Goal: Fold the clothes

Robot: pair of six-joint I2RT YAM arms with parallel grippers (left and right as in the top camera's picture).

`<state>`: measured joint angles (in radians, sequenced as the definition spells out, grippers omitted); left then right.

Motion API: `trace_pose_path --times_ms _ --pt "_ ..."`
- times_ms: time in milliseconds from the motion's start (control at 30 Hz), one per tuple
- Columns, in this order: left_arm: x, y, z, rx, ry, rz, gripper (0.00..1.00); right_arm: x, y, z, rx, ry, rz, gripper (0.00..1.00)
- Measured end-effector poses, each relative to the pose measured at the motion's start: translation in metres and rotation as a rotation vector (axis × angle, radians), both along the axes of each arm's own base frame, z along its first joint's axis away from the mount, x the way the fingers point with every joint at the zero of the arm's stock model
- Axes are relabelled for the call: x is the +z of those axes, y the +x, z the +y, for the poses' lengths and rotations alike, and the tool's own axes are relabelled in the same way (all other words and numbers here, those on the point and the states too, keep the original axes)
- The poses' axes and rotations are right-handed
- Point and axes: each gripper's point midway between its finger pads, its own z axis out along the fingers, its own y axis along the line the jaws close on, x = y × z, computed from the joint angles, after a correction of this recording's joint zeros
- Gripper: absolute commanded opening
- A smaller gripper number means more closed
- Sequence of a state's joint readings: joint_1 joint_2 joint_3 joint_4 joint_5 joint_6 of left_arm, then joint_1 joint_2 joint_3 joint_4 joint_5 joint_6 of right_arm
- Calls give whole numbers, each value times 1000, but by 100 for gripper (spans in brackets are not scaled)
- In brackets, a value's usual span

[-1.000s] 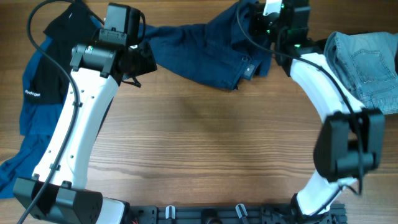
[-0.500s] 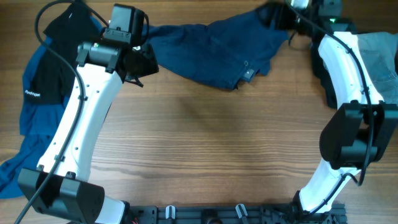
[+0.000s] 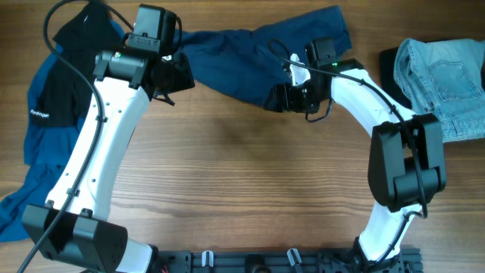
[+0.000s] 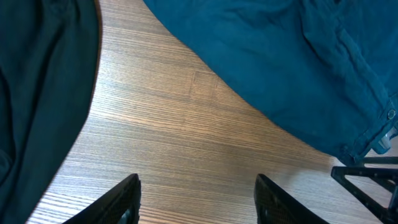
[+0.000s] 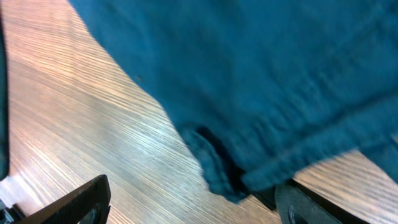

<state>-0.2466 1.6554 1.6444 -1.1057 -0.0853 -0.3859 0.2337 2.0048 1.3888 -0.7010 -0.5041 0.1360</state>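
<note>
Right end effector (image 5: 196, 200) at navy shorts (image 3: 250, 53)

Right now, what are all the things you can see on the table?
shorts: one, dark navy, top middle of the table
jacket: one, black and royal blue, far left
jeans: one pair, light blue, far right
dark thing: one, black, peeking out beside the jeans, unclear what
table: one, brown wood, under everything
left claw: one, black, open over bare wood beside the shorts
right claw: one, black, open at the shorts' lower hem
</note>
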Motion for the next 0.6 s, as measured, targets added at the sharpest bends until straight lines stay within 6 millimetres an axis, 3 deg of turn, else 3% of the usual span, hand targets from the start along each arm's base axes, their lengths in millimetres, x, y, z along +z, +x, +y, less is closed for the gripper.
trace_pose_path --times_ms 100,200,267,333,500,600 --pt "0 0 0 0 0 0 59 -7 6 -2 -26 1 -31 75" --pt "0 0 0 0 0 0 59 -14 11 0 -42 15 -62 56" --pt "0 0 0 0 0 0 59 -15 13 4 -40 26 -85 38" --pt "0 0 0 0 0 0 59 -13 18 11 -28 39 -119 6" --pt "0 0 0 0 0 0 58 -8 13 14 -14 32 -120 4" --pt "-1 0 0 0 0 1 58 29 10 7 -23 14 -169 4"
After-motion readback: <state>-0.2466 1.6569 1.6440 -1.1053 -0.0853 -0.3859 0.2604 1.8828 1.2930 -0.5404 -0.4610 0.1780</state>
